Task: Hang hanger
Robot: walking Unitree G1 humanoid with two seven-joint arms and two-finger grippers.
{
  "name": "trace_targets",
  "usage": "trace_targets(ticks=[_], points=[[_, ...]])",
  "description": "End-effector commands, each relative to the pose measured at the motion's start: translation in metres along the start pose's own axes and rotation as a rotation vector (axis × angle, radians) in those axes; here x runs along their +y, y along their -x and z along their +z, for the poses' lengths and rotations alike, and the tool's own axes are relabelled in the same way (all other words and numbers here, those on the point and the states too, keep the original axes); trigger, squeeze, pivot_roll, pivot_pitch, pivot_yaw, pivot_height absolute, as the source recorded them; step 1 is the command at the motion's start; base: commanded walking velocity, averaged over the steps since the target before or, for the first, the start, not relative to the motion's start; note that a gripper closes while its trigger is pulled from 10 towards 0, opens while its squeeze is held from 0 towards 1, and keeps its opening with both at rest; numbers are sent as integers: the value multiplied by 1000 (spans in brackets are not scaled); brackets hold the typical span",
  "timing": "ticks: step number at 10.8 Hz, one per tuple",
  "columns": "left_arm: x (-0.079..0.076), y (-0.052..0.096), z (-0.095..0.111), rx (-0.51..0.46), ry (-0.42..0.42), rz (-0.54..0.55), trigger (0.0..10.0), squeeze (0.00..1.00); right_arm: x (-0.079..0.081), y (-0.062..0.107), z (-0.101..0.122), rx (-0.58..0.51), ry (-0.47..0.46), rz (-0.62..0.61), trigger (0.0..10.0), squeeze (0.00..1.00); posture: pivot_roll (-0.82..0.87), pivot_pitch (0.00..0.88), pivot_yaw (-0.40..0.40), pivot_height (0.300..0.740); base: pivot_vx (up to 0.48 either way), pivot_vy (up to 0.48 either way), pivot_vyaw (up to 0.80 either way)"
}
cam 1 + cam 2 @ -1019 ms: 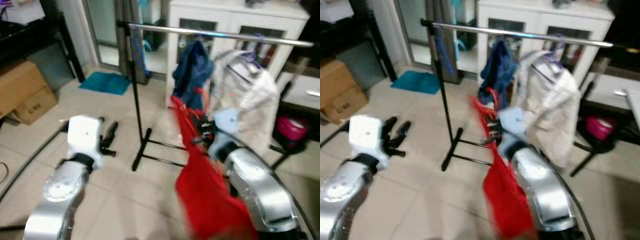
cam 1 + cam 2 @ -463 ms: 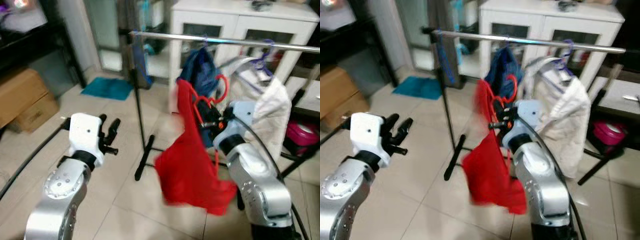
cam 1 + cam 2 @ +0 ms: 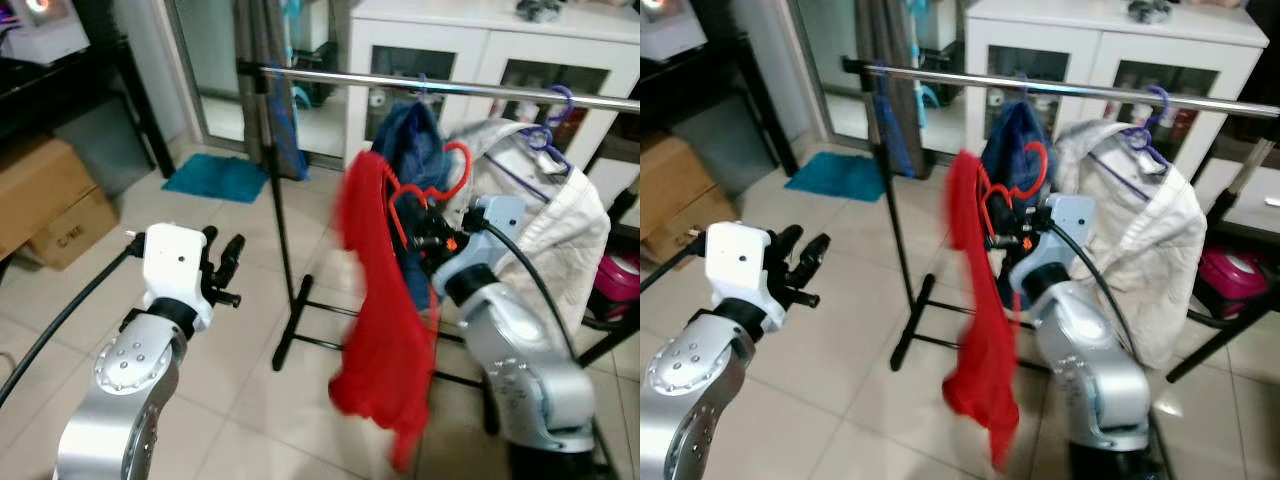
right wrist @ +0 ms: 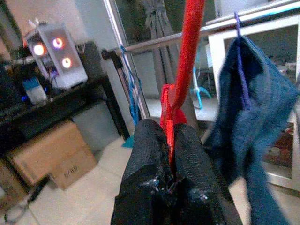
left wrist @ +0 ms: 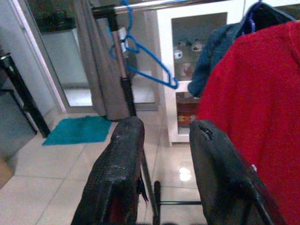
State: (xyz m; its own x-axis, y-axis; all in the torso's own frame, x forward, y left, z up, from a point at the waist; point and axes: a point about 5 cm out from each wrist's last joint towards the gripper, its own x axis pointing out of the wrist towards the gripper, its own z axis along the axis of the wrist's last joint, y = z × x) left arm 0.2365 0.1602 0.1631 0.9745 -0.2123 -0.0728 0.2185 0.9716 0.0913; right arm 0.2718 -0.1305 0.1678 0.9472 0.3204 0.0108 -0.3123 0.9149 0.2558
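On the far left, a cardboard box [image 3: 45, 200] stands on the tiled floor [image 3: 240, 350] under a black shelf [image 3: 60, 75], and a teal mat [image 3: 213, 171] lies farther back. The left gripper [image 3: 222, 268] is held up in the air at the left of the rack, its jaws open and holding nothing. The clothes rack [image 3: 285, 250] has a black upright post and a silver horizontal rail [image 3: 450, 88]; an empty blue hanger [image 5: 140, 61] hangs at the rail's left end. In the middle, the red hanger [image 3: 430, 190] is thin red plastic with a curved hook, and a red garment [image 3: 385, 320] hangs from it, long and loose, a little blurred. The hanger is below the rail, its hook just in front of a dark blue garment [image 3: 408, 135] that hangs on the rail. The right gripper [image 3: 432, 240] has its jaws closed on the red hanger. To the right, a white jacket [image 3: 560, 230] hangs on a purple hanger [image 3: 548, 125]. Behind stands a white cabinet [image 3: 480, 45].
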Motion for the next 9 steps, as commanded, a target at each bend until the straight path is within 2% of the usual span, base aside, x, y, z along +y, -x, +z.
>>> trace_targets(ticks=[1, 2, 4, 7, 9], points=[[2, 1, 2, -4, -11, 3, 10000, 0, 8, 0, 7, -7, 23, 60, 10000, 0, -19, 20, 39, 740, 289, 0, 0], [3, 2, 1, -1, -14, 7, 10000, 0, 10, 0, 1, 44, 98, 83, 10000, 0, -18, 20, 34, 740, 289, 0, 0], [6, 3, 1, 0, -18, 17, 10000, 0, 10, -3, -4, 100, 167, 67, 10000, 0, -15, 20, 29, 740, 287, 0, 0], [9, 4, 0, 9, -36, 6, 10000, 0, 1, -7, -6, 170, 239, -11, 10000, 0, -11, 17, 26, 740, 285, 0, 0], [6, 5, -1, 19, -43, -25, 10000, 0, -3, -12, -1, 138, 206, -76, 10000, 0, -10, 20, 35, 740, 285, 0, 0]])
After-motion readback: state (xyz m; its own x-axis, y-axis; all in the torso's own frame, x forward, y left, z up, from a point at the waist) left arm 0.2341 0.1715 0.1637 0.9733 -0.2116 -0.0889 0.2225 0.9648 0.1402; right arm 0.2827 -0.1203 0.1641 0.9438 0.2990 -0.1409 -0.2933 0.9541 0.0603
